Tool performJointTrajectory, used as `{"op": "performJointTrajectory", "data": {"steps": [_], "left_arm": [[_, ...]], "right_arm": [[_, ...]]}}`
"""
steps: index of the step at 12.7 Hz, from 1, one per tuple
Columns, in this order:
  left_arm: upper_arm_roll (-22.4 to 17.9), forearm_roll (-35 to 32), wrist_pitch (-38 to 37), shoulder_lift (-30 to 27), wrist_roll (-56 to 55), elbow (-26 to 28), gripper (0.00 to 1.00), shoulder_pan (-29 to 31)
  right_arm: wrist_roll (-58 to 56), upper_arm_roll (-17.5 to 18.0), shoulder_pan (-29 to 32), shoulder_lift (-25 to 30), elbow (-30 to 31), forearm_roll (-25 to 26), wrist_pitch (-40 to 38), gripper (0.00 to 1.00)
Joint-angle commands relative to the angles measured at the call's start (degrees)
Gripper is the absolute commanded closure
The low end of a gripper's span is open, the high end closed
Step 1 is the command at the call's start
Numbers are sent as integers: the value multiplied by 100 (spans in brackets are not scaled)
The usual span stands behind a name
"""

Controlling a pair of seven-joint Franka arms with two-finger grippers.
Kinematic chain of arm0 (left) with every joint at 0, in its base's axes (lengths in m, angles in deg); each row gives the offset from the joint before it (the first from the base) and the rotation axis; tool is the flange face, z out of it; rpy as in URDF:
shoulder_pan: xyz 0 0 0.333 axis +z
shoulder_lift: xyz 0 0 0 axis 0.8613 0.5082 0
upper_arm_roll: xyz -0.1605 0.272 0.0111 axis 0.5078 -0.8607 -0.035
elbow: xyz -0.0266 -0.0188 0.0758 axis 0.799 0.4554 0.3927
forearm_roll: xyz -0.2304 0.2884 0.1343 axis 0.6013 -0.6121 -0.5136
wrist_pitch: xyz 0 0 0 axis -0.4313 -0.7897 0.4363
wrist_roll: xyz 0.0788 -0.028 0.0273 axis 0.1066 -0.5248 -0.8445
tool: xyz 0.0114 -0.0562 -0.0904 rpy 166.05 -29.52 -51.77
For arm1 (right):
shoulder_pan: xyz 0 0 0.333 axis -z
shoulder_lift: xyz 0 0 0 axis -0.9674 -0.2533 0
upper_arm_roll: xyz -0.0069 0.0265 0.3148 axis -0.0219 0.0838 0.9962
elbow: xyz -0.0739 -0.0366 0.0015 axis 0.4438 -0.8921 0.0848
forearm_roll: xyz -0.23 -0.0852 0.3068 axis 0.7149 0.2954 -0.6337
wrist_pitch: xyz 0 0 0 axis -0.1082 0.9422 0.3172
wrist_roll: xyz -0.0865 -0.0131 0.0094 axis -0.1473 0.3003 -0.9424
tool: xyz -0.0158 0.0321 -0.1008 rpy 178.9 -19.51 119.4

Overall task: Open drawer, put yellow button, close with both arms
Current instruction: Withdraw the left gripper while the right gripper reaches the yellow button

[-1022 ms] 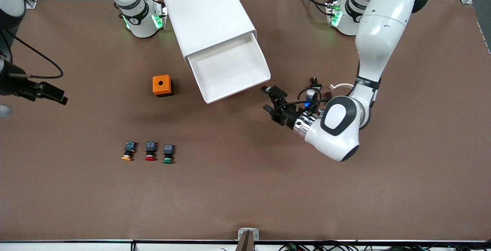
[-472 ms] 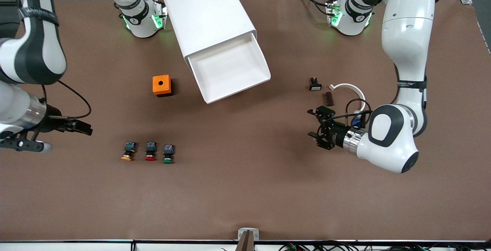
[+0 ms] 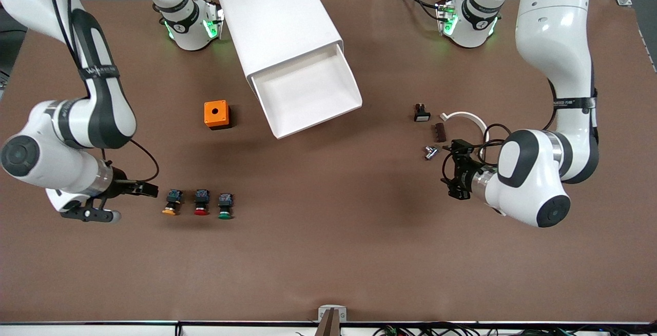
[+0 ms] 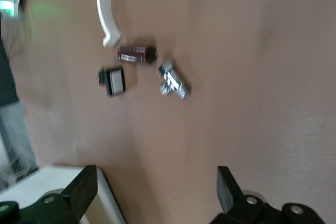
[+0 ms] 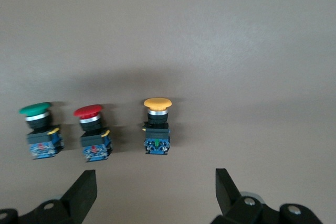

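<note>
The drawer (image 3: 308, 95) is pulled out of the white cabinet (image 3: 277, 18) and is empty. The yellow button (image 3: 171, 203) lies on the table in a row with a red button (image 3: 201, 202) and a green button (image 3: 225, 206). My right gripper (image 3: 149, 190) is open and empty, close beside the yellow button toward the right arm's end. In the right wrist view the yellow button (image 5: 157, 127) lies just ahead of the open gripper (image 5: 155, 182). My left gripper (image 3: 448, 171) is open and empty, beside small loose parts.
An orange box (image 3: 216, 114) stands beside the cabinet. A black switch (image 3: 421, 113), a brown piece (image 3: 440, 131), a white ring (image 3: 464, 117) and a metal piece (image 3: 430, 152) lie toward the left arm's end.
My right gripper has swung in from the table's end to beside the yellow button. My left gripper has drawn away from the open drawer toward the left arm's end.
</note>
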Motion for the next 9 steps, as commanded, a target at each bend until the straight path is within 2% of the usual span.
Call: {"op": "performJointTrajectory", "data": {"steps": [1,3,6,7,8,9], "left_arm": [[111,-692,-44,-533,274,99,0,-119],[129,-912,-35,-640,423,82,0,-233],[103,-974,-35,-754,1072,82,0,-277],[111,-1131,-35,-832,1309,82,0,-277],[120,-1263,-53,-868,1486,82,0,-277],[120,-1325,-96,-947,1557,82,0,-277]], "right_arm": [[50,-16,-44,-431,-46,-83,143,0],[50,-7,-61,-668,32,-83,387,0],[59,-7,-184,-792,620,-91,1476,1],[59,-7,-211,-810,665,-92,1540,3],[59,-7,-211,-810,683,-92,1523,8],[59,-7,-228,-810,709,-83,1497,18]]}}
